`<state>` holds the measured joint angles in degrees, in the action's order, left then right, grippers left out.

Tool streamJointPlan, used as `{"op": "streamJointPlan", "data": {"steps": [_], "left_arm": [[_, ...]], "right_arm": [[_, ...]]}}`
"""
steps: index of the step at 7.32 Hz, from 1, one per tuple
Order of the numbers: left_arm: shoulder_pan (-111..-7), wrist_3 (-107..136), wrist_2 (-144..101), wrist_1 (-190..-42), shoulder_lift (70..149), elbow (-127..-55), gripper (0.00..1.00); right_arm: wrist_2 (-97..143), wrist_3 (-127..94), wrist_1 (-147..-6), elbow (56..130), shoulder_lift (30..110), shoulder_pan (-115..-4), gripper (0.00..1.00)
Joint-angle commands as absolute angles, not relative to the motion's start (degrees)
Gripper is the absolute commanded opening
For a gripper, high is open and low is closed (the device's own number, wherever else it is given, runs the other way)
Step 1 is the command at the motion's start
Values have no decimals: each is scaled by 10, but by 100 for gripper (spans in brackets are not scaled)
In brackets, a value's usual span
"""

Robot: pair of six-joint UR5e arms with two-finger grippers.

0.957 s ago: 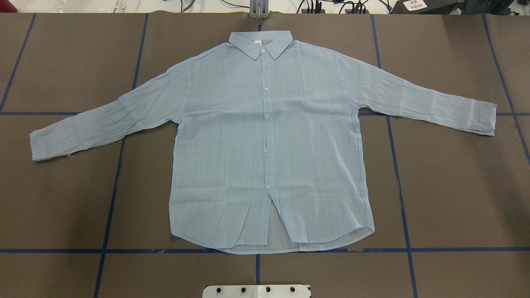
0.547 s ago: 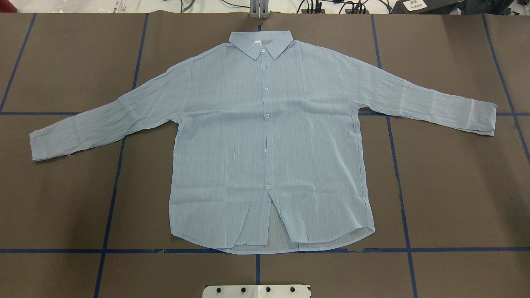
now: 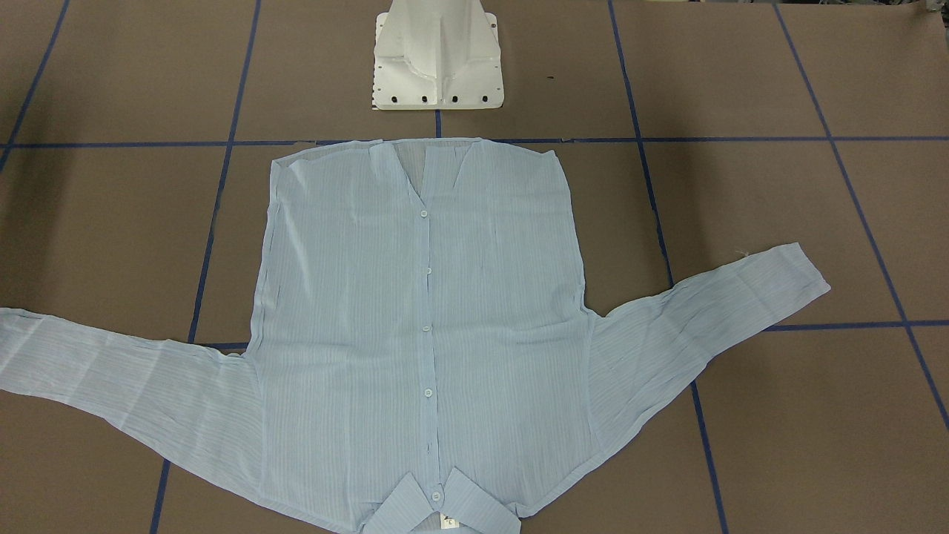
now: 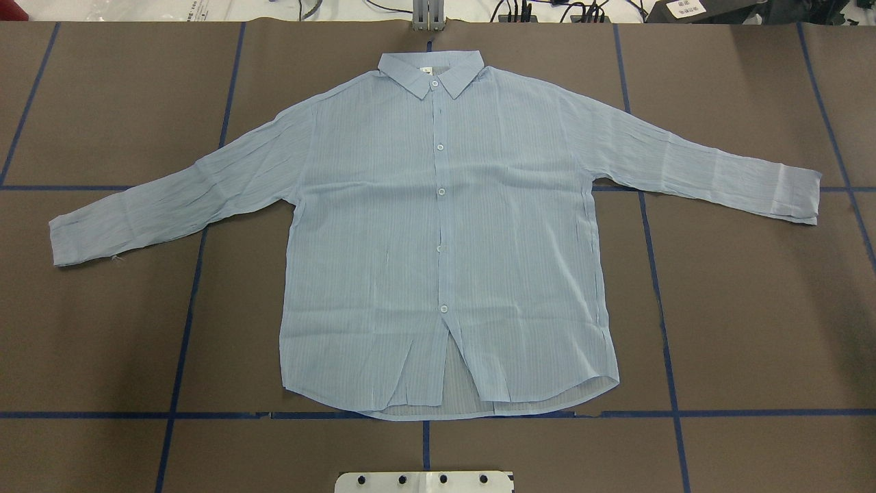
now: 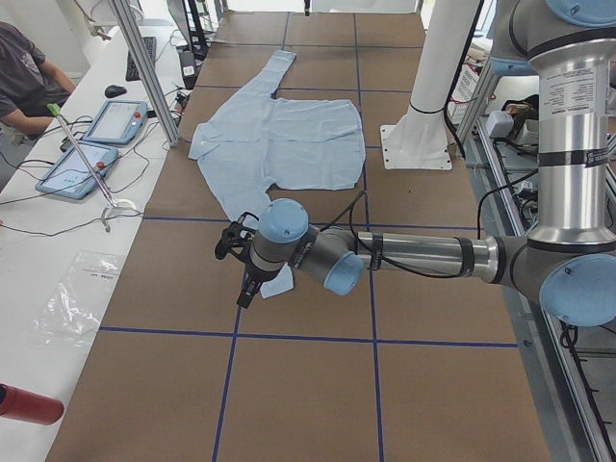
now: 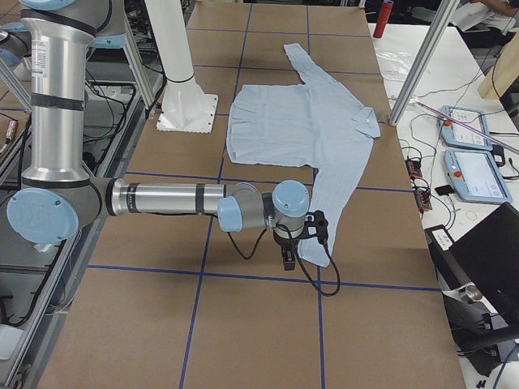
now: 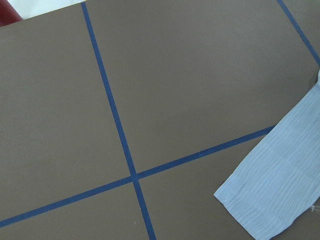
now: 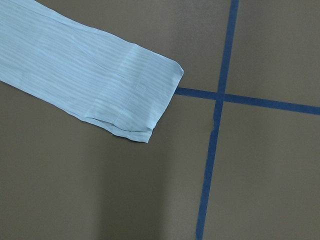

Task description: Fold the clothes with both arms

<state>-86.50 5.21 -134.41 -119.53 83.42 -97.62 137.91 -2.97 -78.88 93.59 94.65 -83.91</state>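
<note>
Front view: the shirt (image 3: pixel 422 311) lies flat and buttoned on the tabletop (image 3: pixel 778 415), sleeves spread, collar away from the base (image 3: pixel 437 67). Overhead: unmoved since a second ago. Side views: left pincer (image 5: pixel 244 287) and right pincer (image 6: pixel 288 261) hover near the cuffs (image 6: pixel 318 247); both are wide open. Wrist views: striped cuffs near blue tape (image 7: pixel 115 125).

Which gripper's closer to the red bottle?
Left. The left gripper hangs by the cuff at the table end beside the red bottle; the right gripper is at the opposite end.

Bright, even overhead light; sharp, softly shadowed.
</note>
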Motion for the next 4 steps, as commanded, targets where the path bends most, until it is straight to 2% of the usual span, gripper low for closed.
{"op": "streamJointPlan", "data": {"steps": [1,4], "left_arm": [[-865,53,-1344,-1196,831,-978,100],[-865,53,-1342,-1195,830,-982,100]], "right_arm": [[1388,-31,-774,884,907,-833,100],[1372,-59,-770,802,815,-806,98]]}}
